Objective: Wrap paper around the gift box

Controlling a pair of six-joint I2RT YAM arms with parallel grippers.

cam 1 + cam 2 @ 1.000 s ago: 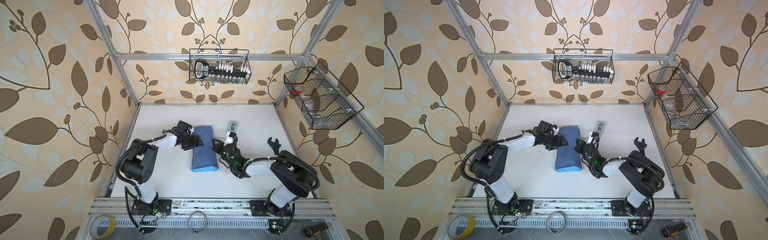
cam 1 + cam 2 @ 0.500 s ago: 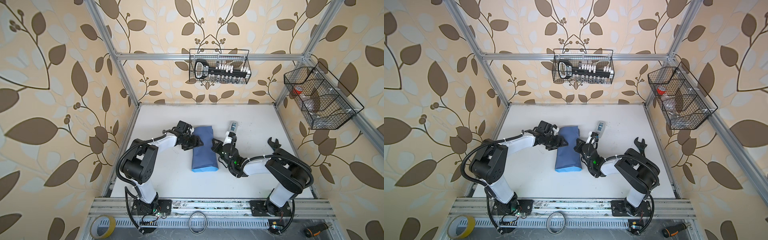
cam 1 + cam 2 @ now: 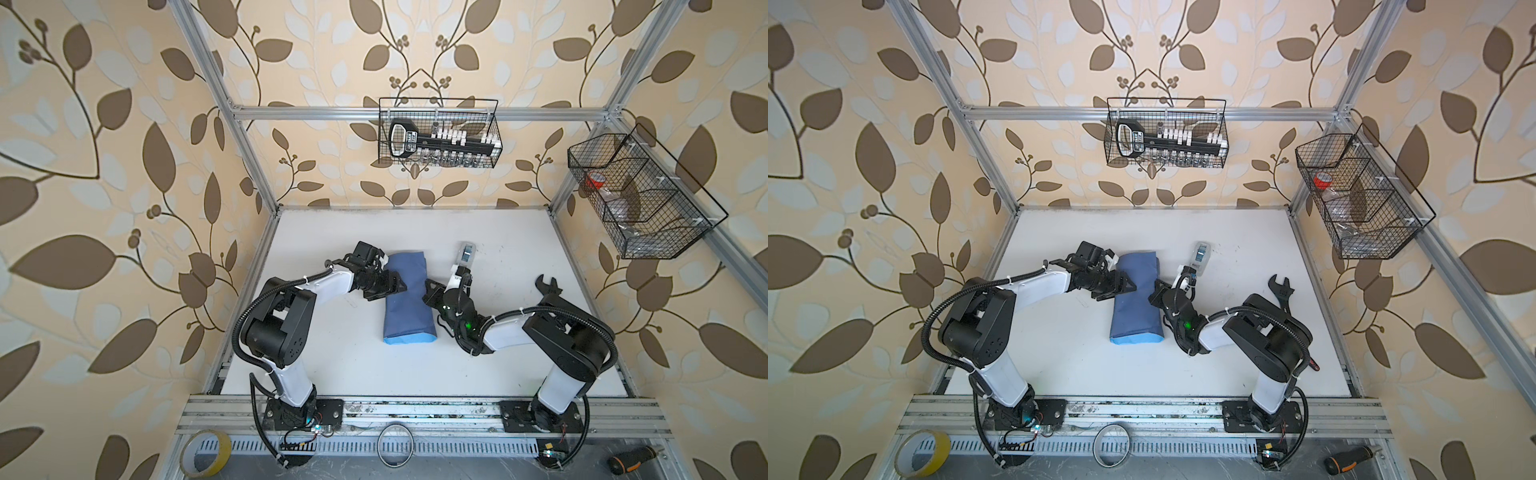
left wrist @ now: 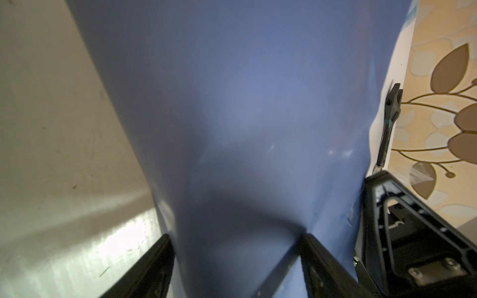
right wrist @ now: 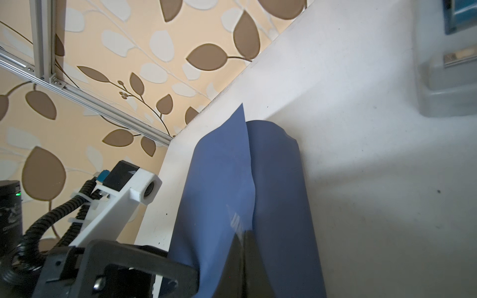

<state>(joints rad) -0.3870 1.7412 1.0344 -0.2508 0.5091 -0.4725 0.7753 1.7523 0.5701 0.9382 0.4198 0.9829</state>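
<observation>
Both top views: right arm's elbow (image 3: 569,345) swung inward; paper (image 3: 409,299) unmoved

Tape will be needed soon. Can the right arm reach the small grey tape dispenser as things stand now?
Probably yes. The tape dispenser stands just beyond the right gripper, with nothing between them. But that gripper seems shut on a small piece of clear tape, so it would have to let go first.
</observation>
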